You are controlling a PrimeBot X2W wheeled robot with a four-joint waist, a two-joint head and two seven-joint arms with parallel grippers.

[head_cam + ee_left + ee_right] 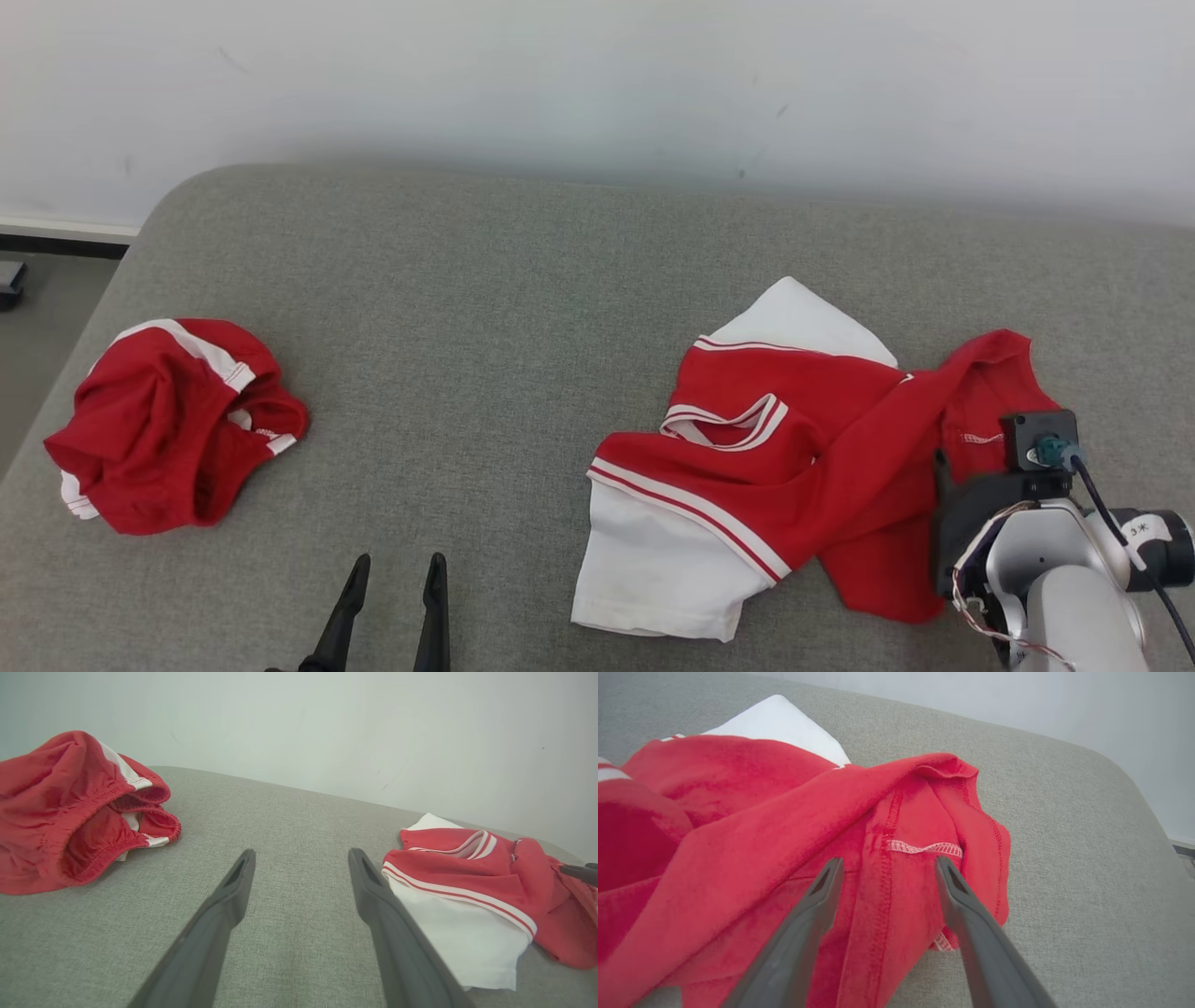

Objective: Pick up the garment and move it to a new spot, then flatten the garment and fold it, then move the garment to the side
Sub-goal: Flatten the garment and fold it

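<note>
The crumpled red-and-white shirt [747, 439] is seen right of centre on the grey table [485, 280]. The right gripper [888, 862] is held over its red hem with fingers apart. The left gripper [301, 853] is likewise spread over bare table. If only one loose layer is pinched, the shirt could be dragged along bunched.

This looks like a bare test room or robotics lab rather than a home, though little of it shows. A plain white wall [597, 84], scuffed with small marks, backs a wide grey fabric-covered pad [467, 280] with rounded corners. At its left edge run a dark skirting strip [61, 245] and grey floor [42, 317]. A red-and-white jersey [747, 448] and crumpled red shorts [159, 429] lie on the pad, well apart.
</note>
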